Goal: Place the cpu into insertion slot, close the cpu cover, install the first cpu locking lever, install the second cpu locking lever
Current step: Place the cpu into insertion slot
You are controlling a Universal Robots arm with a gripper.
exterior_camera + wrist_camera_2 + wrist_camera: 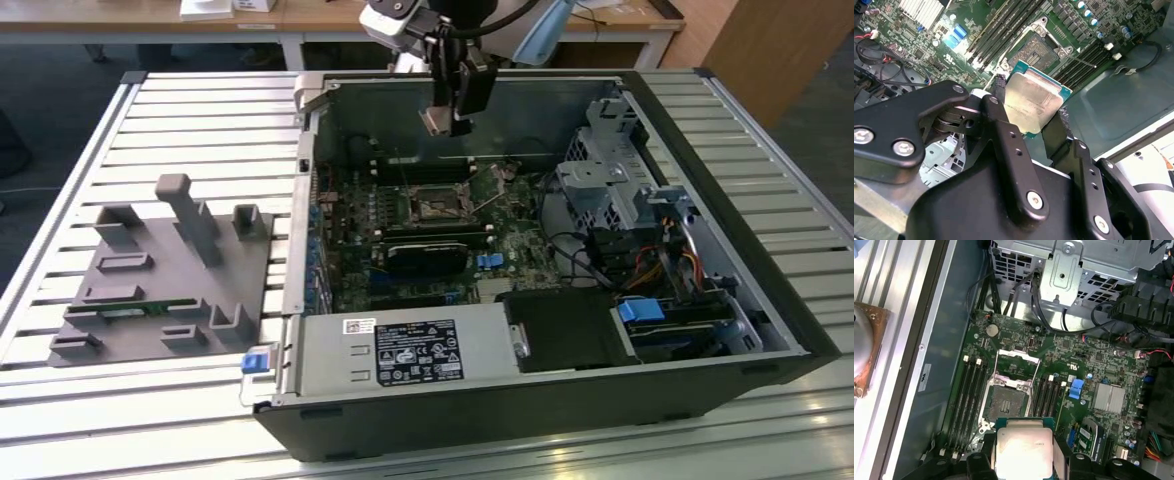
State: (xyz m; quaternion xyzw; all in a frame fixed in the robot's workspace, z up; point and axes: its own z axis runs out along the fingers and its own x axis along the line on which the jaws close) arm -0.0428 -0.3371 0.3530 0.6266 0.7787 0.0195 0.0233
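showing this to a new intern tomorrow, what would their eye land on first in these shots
First the cpu, its dull metal top clamped in the hand and poised over the bare socket on the green board. Next the opened computer case lying on the slatted table, with a grey fixture block beside it on the exterior view's left.

Little legible text anywhere.

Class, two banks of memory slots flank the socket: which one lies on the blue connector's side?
The bank between the socket and the blue connector; the other bank runs beside the case's grey wall.
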